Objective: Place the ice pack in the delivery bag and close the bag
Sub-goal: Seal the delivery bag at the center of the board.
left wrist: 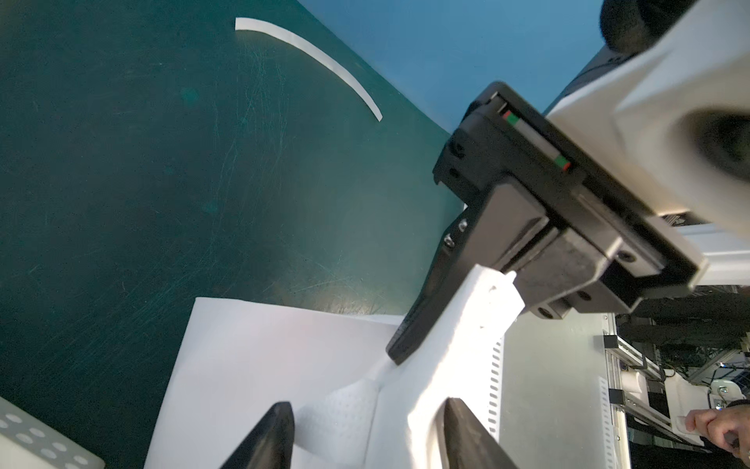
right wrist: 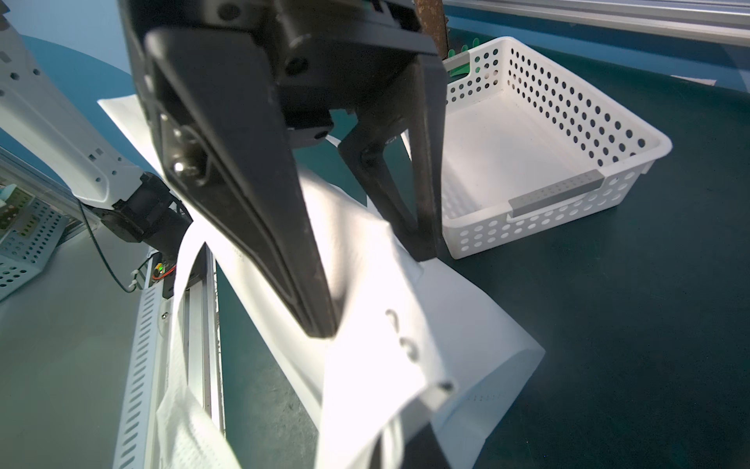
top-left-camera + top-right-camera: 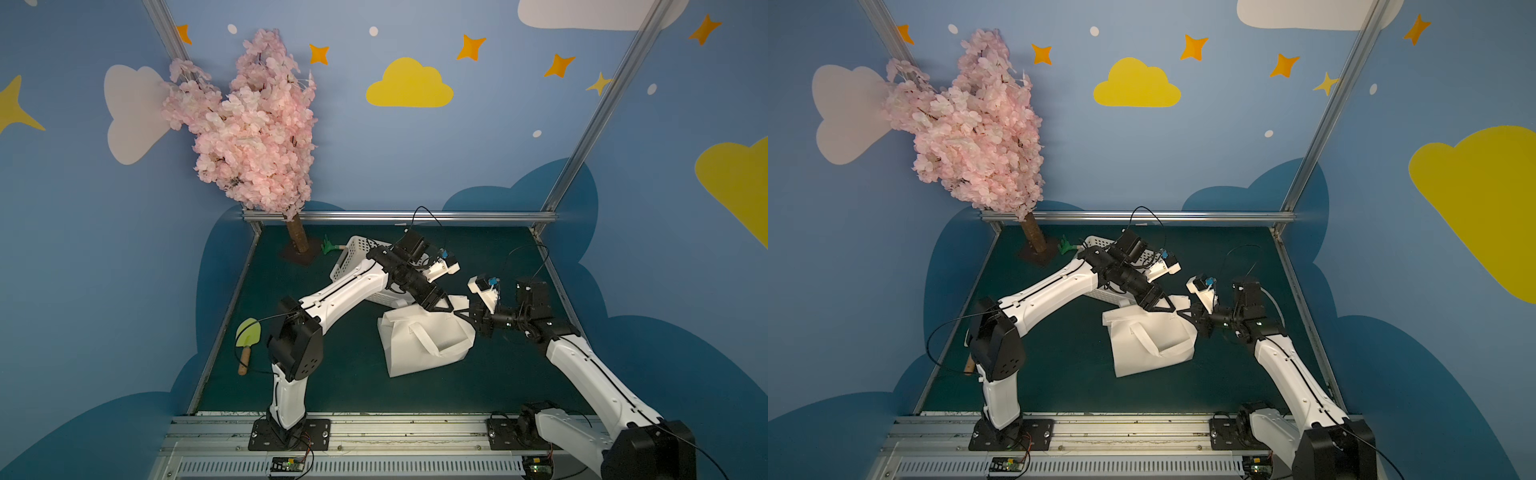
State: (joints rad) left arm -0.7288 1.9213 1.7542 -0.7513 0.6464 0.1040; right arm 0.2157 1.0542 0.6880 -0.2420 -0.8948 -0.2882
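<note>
White fabric, upright and partly open, is what both arms are working on: the delivery bag (image 3: 424,345) stands on the dark green worktop (image 3: 332,395), just in front of the perforated basket (image 2: 665,146), with one loop handle draped over its mouth. The right hand (image 3: 467,316) is pressed together on a corner of the bag's rim and lifts that bit of cloth clear of the worktop, which shows plainly in the left wrist view. The left hand (image 2: 371,290) is spread, its two black fingers (image 1: 280,430) standing either side of a raised fold of the same rim, without pinching it. The ice pack is not to be found in any view, and the part of the basket floor that shows holds nothing. The step in hand looks like opening the bag's mouth, so the task is probably early, with no packing done yet. The next move likely calls for the left hand to close on its fold and for the right hand to open and let go of the rim. The thin cloth may slip or sag shut once either hand lets go to fetch the pack.
</note>
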